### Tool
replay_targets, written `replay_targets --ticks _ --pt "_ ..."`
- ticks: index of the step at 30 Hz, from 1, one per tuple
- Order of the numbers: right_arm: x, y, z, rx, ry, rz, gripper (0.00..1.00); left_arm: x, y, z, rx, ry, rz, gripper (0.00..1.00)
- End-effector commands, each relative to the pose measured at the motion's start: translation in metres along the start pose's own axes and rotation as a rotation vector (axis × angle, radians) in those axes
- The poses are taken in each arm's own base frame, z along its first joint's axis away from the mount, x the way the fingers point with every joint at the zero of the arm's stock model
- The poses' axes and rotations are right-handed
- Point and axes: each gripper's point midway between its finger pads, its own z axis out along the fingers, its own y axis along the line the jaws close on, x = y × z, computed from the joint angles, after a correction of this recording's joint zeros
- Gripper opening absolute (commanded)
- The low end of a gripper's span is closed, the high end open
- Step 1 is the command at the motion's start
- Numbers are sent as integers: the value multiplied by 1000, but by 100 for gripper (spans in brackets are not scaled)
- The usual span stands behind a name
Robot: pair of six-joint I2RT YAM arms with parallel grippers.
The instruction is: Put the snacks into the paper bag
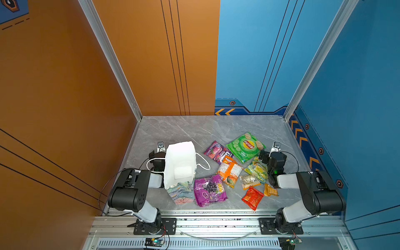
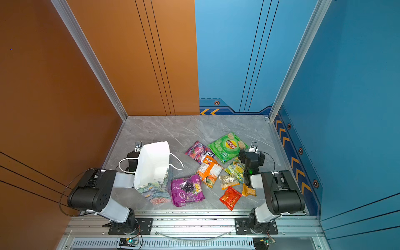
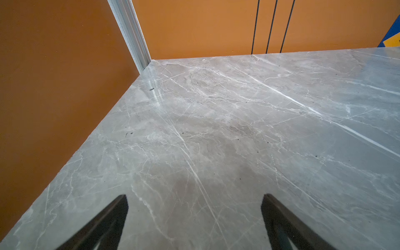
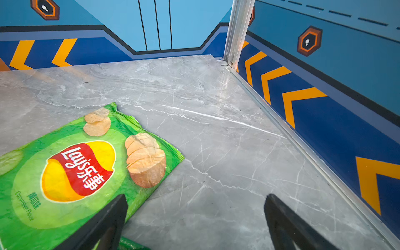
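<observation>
The bag (image 1: 179,164) stands upright on the left half of the table (image 1: 173,129), its mouth open and white inside, with a cord handle hanging off each side. None of the snacks can be seen in the part of its inside that shows; eight lie on the table to its right. The grape packet (image 1: 209,190) is just beside the bag's base. Farther back is the purple Fox's (image 1: 216,151), and the orange packet (image 1: 229,171) overlaps its near end. The Lay's (image 1: 245,146) lies farthest from the arms. Nearer and to the right come the yellow-green packet (image 1: 257,170), the tan packet (image 1: 249,181), the red packet (image 1: 252,197) and a small orange one (image 1: 270,190). The left gripper (image 3: 194,195) sits just left of the bag and partly behind it in both top views. Its fingers (image 3: 112,216) are spread wide over bare table with nothing between them. The right gripper (image 4: 195,195) is at the right edge of the snacks, by the near right corner of the Lay's (image 4: 71,173). Its fingers (image 4: 281,216) are also wide apart and hold nothing.
</observation>
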Motion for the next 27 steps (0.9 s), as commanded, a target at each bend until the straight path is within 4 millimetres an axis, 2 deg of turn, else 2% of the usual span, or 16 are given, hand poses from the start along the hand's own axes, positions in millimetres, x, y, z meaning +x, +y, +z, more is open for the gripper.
replay_targets --ticks 1,27 --pt "-7 1 1 7 -18 2 100 -4 1 -2 -10 -20 4 98" --pt "-7 0 1 5 -19 4 100 -4 1 -2 -7 -21 -1 98"
